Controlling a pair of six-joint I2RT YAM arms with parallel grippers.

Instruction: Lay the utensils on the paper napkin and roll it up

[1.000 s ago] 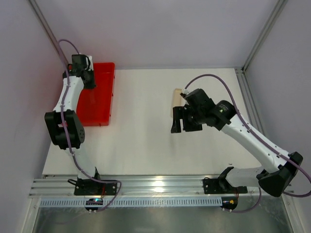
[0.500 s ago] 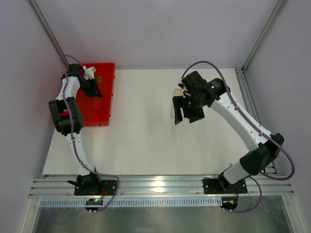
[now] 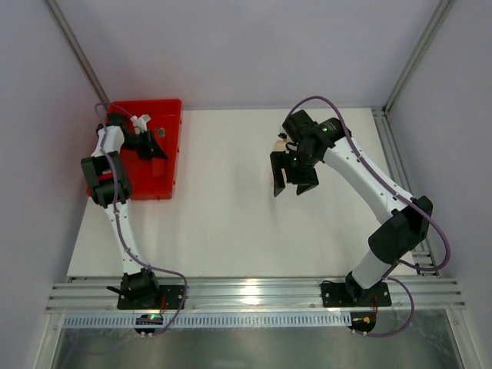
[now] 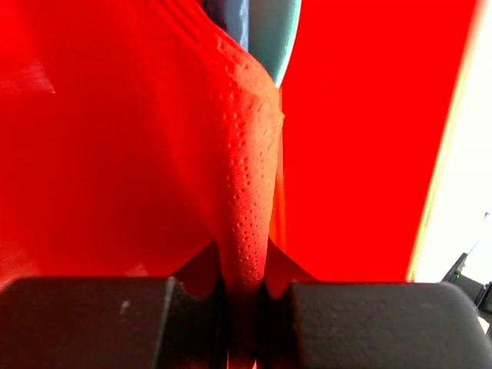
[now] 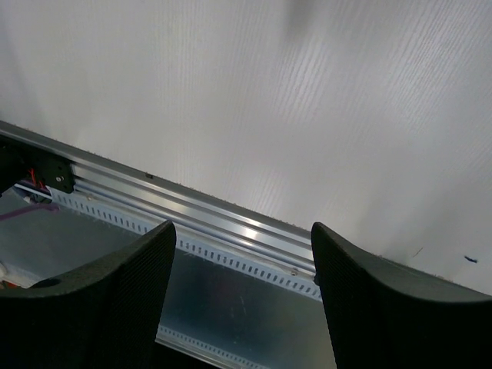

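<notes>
- Since a second ago the left gripper (image 3: pixel 154 146) has come off the far-left corner of the red tray (image 3: pixel 165 183) and now sits over the tray's middle, with the arm folded tighter along the counter's left edge.
- Over the same second the right arm has swung its elbow up and away from the right edge, and the right gripper (image 3: pixel 292 180) has edged slightly toward the far edge. It hangs over the middle of the counter (image 3: pixel 223 231), nearer the far edge than the near one.
- The left wrist view shows the jaws of the left gripper pinched together on a raised fold of the paper napkin (image 4: pixel 246 192). The dotted embossing runs down into the gap between the black fingers (image 4: pixel 84 323).
- The napkin lies inside the tray by the far-left corner of the counter. The tray's smooth red floor shows on both sides of the fold.
- A pale teal piece, seemingly a utensil (image 4: pixel 270 31), shows just past the top of the fold. How it lies cannot be made out.
- The right gripper stands spread wide with nothing between its jaws. Beyond them are bare white counter and the metal rail (image 5: pixel 231 227) along the near edge.
</notes>
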